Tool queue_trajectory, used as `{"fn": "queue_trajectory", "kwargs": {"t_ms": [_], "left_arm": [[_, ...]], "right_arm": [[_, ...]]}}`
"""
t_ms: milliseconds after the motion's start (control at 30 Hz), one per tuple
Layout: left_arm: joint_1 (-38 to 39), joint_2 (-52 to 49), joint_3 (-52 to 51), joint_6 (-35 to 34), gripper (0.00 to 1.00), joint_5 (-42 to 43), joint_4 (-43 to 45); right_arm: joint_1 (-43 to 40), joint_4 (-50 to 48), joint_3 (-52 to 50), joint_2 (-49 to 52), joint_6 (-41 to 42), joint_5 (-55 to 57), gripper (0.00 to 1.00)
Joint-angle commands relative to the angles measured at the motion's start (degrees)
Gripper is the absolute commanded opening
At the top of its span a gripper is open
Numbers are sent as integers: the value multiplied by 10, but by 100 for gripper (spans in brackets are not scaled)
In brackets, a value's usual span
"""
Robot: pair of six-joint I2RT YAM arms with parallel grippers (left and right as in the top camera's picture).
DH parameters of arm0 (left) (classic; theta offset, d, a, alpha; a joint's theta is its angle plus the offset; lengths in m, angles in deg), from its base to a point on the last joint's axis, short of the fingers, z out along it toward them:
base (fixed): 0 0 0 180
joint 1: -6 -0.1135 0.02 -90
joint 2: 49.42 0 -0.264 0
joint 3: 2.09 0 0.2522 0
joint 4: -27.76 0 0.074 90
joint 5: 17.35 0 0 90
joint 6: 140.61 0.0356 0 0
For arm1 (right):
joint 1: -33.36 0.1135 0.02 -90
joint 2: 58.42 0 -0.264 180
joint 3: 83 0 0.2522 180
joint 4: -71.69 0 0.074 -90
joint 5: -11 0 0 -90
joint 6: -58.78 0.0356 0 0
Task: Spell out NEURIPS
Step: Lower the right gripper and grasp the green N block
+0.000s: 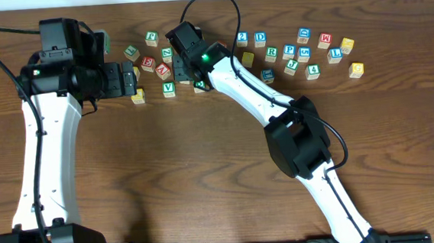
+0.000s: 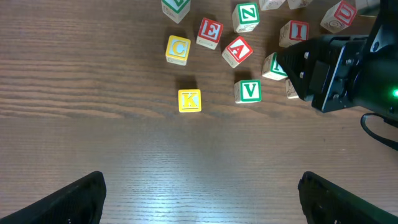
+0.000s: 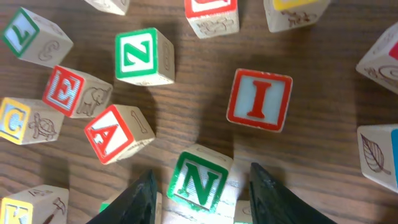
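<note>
A green N cube [image 3: 199,180] lies tilted between the fingers of my right gripper [image 3: 202,190], with a small gap on each side; the jaws are open around it. Beyond it sit a red I cube [image 3: 259,99], a red E cube [image 3: 67,91] and a green cube [image 3: 138,56] that reads as Z or N. In the overhead view the right gripper [image 1: 192,71] is over the left cluster. R [image 1: 272,53] and P [image 1: 289,51] sit in the right cluster. A red U cube [image 2: 339,15] shows at the top right of the left wrist view. My left gripper [image 2: 205,205] is wide open over bare wood.
Other cubes lie close by: red A [image 3: 115,132], yellow C [image 3: 15,119], green V [image 2: 249,91], yellow K [image 2: 189,100]. To the right are 2 [image 1: 242,38], D [image 1: 260,38], 4 [image 1: 312,71] and yellow cubes [image 1: 357,69]. Pale cubes crowd under the right fingers.
</note>
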Motion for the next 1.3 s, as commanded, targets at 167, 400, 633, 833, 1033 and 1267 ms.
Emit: {"fn": "queue_trajectory", "kwargs": {"t_ms": [167,400,633,833,1033,1267], "left_arm": [[-1,3,15,10,98,7,-1],[-1,3,15,10,97,7,-1],[-1,3,15,10,98,7,-1],[-1,3,15,10,98,7,-1],[-1,3,15,10,97,7,-1],[-1,3,15,10,98,7,-2]], "right_arm": [[7,-13,9,29,17,15,43],[7,-16,9,38,17,15,43],[7,-16,9,39,17,15,35],[7,-15,9,39,-6,15,29],[7,-11,9,39,-62,15,31],[7,-8,9,40,-94,21,32]]}}
